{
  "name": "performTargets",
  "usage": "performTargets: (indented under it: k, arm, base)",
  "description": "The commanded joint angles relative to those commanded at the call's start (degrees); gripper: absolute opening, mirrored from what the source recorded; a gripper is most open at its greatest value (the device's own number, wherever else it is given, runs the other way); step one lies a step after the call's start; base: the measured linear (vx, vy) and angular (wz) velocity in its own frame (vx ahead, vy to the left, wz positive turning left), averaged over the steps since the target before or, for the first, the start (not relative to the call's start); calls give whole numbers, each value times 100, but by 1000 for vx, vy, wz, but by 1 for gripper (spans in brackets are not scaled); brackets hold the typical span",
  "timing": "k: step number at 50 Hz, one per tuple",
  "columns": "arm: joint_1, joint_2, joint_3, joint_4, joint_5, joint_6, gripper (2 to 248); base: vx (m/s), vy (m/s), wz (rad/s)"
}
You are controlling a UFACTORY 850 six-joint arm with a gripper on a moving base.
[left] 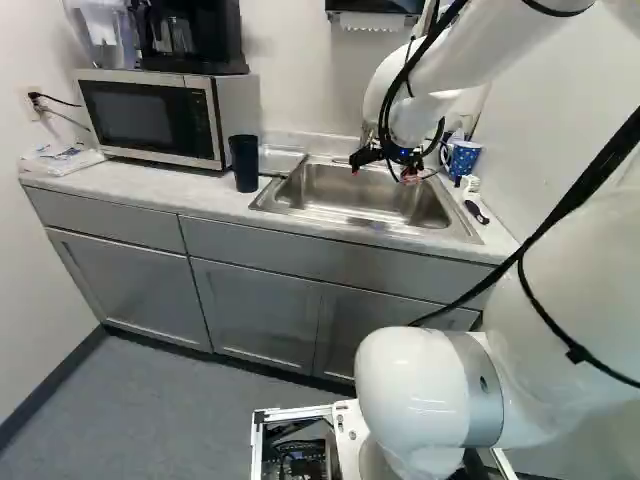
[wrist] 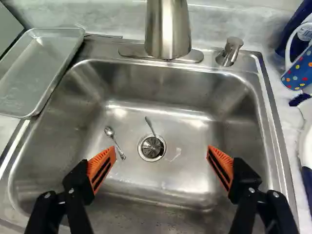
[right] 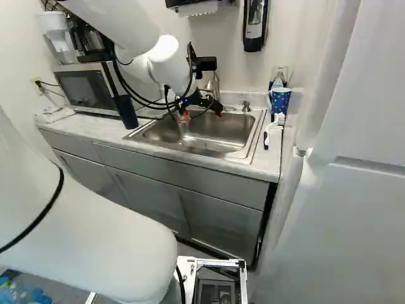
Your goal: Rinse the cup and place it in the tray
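While the gripper (left: 383,173) hangs wide above the sink (wrist: 185,134), a dark cup (left: 244,163) stands seemingly just beside the tray (wrist: 41,68).

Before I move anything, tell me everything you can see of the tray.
The tray is shallow, rectangular and silvery, metal by its look, with rounded corners and a raised rim. It lies flat on the counter between the microwave and the sink, one side running along the sink's edge; whether it overlaps that edge, I cannot tell. Faint marks show inside.
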Motion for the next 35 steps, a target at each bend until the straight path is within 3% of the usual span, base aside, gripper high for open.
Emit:
performTargets:
  k: [35]
  arm:
    - [-68, -15, -193, 0, 0, 0, 247]
  base:
    - [0, 0, 0]
